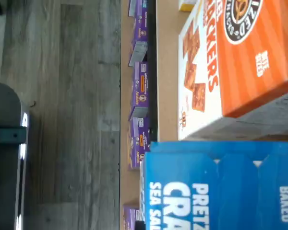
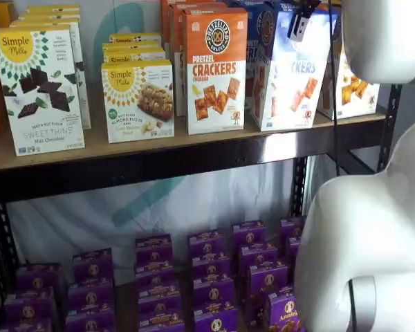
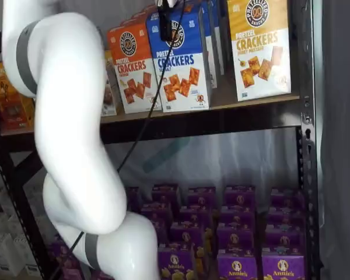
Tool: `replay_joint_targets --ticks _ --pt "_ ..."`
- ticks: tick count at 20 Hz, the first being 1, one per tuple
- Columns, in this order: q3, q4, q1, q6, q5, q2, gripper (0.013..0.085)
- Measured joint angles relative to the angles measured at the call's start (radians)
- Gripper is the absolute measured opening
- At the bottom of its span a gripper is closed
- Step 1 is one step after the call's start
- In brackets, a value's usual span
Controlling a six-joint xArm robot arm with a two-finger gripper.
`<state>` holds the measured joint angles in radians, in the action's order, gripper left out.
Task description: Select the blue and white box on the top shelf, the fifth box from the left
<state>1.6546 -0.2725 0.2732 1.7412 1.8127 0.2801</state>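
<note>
The blue and white box (image 2: 290,76) stands on the top shelf (image 2: 159,142), between an orange cracker box (image 2: 216,69) and a yellow-and-white one (image 2: 353,86). It shows in both shelf views (image 3: 181,64). The wrist view shows its blue top up close (image 1: 216,191), with the orange box (image 1: 240,57) beside it on the tan board (image 1: 165,72). My gripper (image 2: 301,22) hangs from the view's top edge at the box's upper end. Only a black finger and a cable show in both shelf views (image 3: 163,20). No gap is visible, and I cannot tell whether it holds the box.
Simple Mills boxes (image 2: 38,90) stand at the shelf's left end. Small purple boxes (image 2: 207,277) fill the lower level. My white arm (image 3: 70,116) stands in front of the shelves. A black upright (image 3: 306,140) bounds the right side.
</note>
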Motion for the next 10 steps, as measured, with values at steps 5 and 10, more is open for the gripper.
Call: replay_joint_targets --ticks 5,10 --pt "-0.023 -0.015 0.009 0.0 0.017 0.033 0.057" --pt "-0.002 -0.01 0.021 0.002 0.103 0.055 0.057"
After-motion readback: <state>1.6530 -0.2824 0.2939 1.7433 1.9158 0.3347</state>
